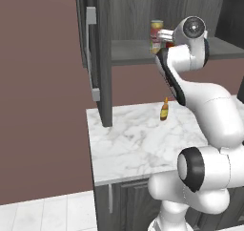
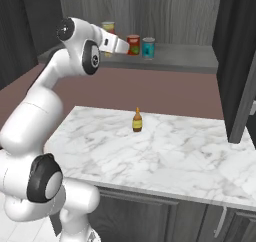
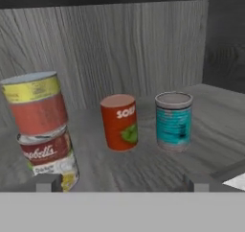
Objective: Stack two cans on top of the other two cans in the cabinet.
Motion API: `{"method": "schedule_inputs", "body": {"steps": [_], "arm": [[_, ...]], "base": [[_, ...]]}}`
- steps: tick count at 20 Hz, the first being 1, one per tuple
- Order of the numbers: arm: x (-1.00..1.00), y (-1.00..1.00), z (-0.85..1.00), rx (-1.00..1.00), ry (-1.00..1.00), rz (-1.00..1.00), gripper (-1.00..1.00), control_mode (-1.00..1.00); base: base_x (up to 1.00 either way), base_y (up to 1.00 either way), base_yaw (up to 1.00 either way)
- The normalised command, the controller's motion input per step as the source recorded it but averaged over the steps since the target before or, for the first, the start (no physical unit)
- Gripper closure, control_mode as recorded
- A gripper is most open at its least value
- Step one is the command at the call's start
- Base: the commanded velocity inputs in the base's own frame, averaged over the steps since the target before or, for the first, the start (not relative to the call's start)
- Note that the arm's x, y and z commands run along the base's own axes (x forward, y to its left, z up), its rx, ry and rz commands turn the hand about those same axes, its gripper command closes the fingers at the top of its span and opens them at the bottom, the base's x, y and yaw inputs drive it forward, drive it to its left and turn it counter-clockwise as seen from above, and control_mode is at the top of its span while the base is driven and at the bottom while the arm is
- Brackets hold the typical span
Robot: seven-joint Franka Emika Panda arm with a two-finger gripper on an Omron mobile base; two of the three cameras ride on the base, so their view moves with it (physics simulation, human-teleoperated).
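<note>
Teal-blue can (image 3: 173,121) upright on cabinet shelf (image 3: 210,130), beside red-orange can (image 3: 119,122), not yet stacked; red-and-yellow can (image 3: 36,103) already atop cream-label can (image 3: 48,158); gripper (image 3: 122,182) jaws wide, empty, not yet lined up with teal can.

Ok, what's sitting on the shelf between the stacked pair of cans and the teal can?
One thing: the red-orange can, standing upright on the shelf. In the hand view it stands apart from the stacked pair and from the teal can, touching neither.

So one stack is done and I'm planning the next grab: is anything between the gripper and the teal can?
Nothing visible does. The open gripper faces the red-orange can, with bare shelf between; the teal can stands to its right, apart.
</note>
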Motion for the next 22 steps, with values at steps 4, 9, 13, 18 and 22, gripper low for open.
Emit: {"method": "schedule_inputs", "body": {"steps": [4, 9, 13, 18, 22], "arm": [[-0.19, -0.54, -0.02, 0.0, 0.0, 0.06, -1.0, -1.0], [-0.1, -0.54, -0.01, 0.0, 0.0, 0.08, -1.0, -1.0], [-0.01, -0.51, -0.07, 0.0, 0.0, 0.19, -1.0, -1.0], [-0.01, -0.45, -0.11, 0.01, 0.01, 0.22, -1.0, -1.0], [0.0, -0.37, -0.13, 0.03, 0.0, 0.2, -1.0, -1.0]], "base": [[0.0, 0.0, 0.0], [0.0, 0.0, 0.0], [0.0, 0.0, 0.0], [0.0, 0.0, 0.0], [0.0, 0.0, 0.0]]}}
